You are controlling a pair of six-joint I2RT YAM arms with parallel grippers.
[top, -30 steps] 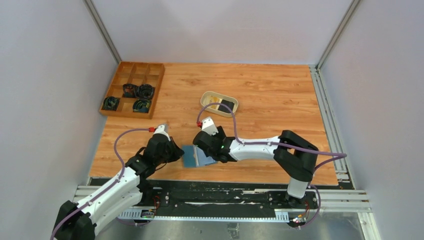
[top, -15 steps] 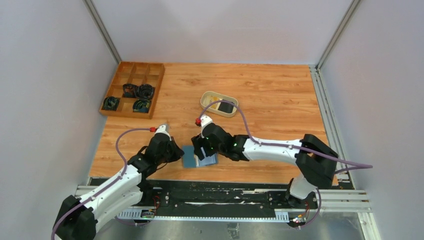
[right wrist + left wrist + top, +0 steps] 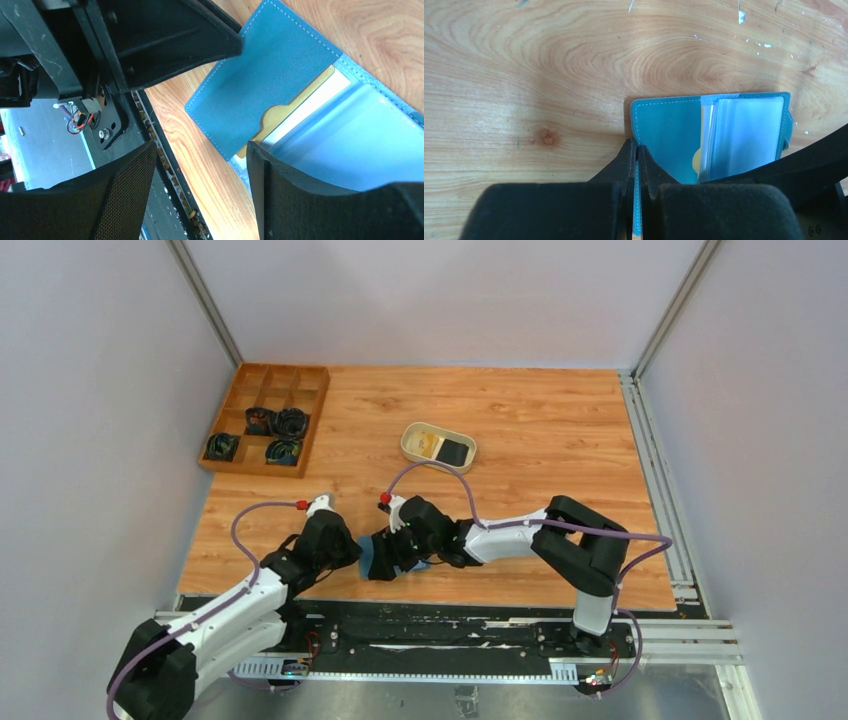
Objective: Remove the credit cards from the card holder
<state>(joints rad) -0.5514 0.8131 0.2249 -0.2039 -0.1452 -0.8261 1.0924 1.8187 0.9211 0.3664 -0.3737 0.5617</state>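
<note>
Down front, left gripper point(image 3: 635, 150) clamps the one card holder point(image 3: 669, 130) while right gripper point(image 3: 200, 150) gapes wide over it.

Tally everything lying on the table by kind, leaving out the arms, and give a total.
card holder: 1
credit cards: 3 (black and tan-gold in the dish, tan-gold in the holder's pocket)
beige oval dish: 1
wooden compartment tray: 1
dark coiled items in the tray: 4
total: 10
</note>
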